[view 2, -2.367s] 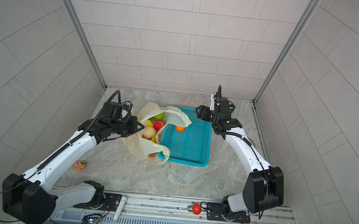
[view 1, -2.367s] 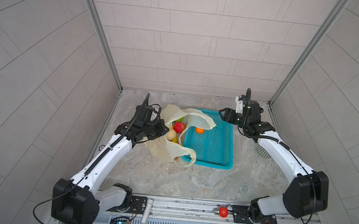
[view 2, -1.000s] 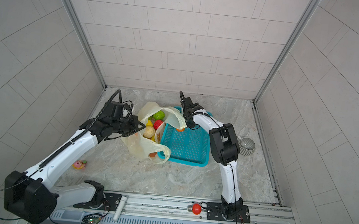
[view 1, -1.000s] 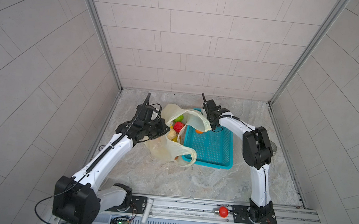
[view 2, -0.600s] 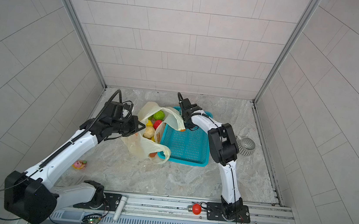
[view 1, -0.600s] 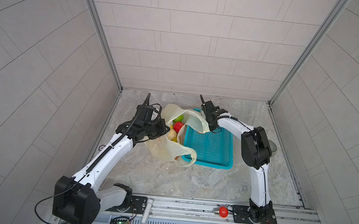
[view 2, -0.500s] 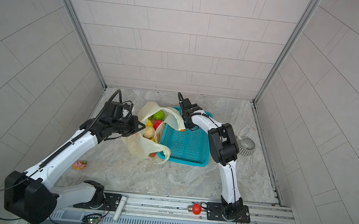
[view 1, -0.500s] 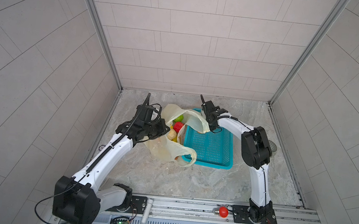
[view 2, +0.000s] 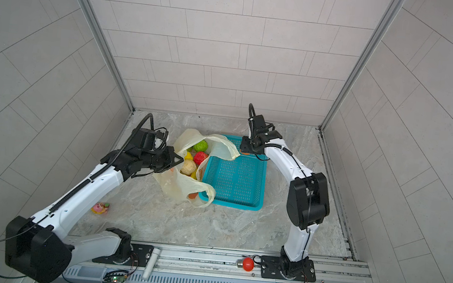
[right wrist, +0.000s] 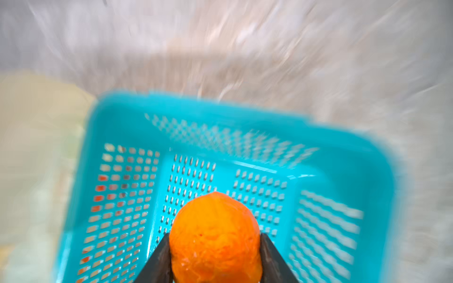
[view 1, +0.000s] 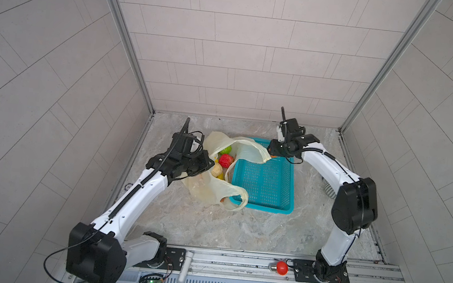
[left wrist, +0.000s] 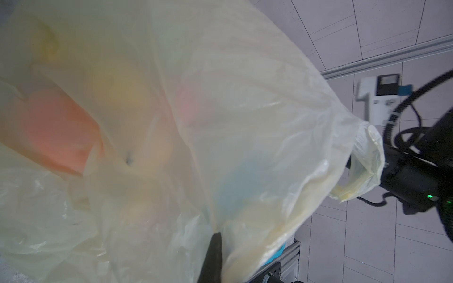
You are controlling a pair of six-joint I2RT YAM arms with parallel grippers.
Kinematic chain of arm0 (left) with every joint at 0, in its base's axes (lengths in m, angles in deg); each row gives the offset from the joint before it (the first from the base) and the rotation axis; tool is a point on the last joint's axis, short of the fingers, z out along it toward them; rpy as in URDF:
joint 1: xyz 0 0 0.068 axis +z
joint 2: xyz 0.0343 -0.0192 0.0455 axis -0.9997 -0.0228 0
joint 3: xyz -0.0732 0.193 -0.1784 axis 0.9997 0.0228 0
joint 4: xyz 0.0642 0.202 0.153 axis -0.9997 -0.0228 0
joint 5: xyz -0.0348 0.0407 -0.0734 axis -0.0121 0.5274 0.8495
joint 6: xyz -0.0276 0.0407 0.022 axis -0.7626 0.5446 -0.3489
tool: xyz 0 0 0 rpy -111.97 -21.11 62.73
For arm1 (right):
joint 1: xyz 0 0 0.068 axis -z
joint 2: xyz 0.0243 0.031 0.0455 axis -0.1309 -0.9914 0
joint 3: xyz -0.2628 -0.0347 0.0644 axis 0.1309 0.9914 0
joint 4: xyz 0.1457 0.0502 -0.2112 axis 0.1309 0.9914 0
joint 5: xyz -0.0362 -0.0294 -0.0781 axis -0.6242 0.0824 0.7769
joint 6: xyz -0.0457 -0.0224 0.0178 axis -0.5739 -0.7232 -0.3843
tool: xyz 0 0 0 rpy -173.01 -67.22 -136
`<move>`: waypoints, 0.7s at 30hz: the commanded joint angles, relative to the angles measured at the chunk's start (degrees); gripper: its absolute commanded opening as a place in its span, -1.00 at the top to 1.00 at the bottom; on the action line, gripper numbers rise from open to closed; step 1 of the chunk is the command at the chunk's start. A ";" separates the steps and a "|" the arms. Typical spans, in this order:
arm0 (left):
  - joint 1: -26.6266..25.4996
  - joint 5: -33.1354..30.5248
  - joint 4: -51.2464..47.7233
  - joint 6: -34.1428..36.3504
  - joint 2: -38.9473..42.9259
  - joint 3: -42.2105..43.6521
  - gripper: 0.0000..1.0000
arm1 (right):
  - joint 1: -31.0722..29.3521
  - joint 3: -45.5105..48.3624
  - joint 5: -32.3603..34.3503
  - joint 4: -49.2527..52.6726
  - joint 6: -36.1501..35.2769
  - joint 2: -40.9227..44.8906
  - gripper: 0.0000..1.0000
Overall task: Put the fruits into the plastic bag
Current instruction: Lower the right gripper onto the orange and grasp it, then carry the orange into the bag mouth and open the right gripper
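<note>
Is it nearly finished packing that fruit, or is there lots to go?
Nearly. Done: the green fruit, the red fruit and a few others lie in the plastic bag, whose edge the left gripper pinches open. In hand: the right gripper grips the orange fruit over the teal basket. Left: drop it into the bag; the basket otherwise looks empty.

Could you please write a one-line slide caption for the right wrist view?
Right gripper holding an orange fruit over the teal basket, cream plastic bag blurred alongside.
</note>
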 commanded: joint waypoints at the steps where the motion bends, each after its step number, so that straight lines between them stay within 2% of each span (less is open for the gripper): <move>1: -0.32 -0.19 -0.25 0.52 1.20 1.18 1.00 | -0.19 -0.16 0.74 -0.71 -3.15 6.66 0.10; 4: -0.30 -0.58 -0.07 0.57 1.25 1.35 1.00 | -2.35 0.77 -1.30 -3.62 -4.66 11.63 0.10; 8: -0.30 -0.63 0.11 0.44 0.85 1.20 1.00 | -10.38 2.94 -1.88 -8.11 -9.82 17.05 0.07; 12: -0.29 -0.62 0.08 0.43 0.66 1.00 1.00 | -18.95 5.01 -5.48 -10.75 -13.00 19.24 0.05; 15: -0.28 -0.63 0.11 0.43 0.85 1.08 1.00 | -22.96 7.19 -9.21 -12.98 -11.53 17.92 0.04; 21: -0.31 -1.73 -0.89 1.31 1.85 0.46 1.00 | -25.88 8.30 -9.34 -16.41 -8.82 10.03 0.01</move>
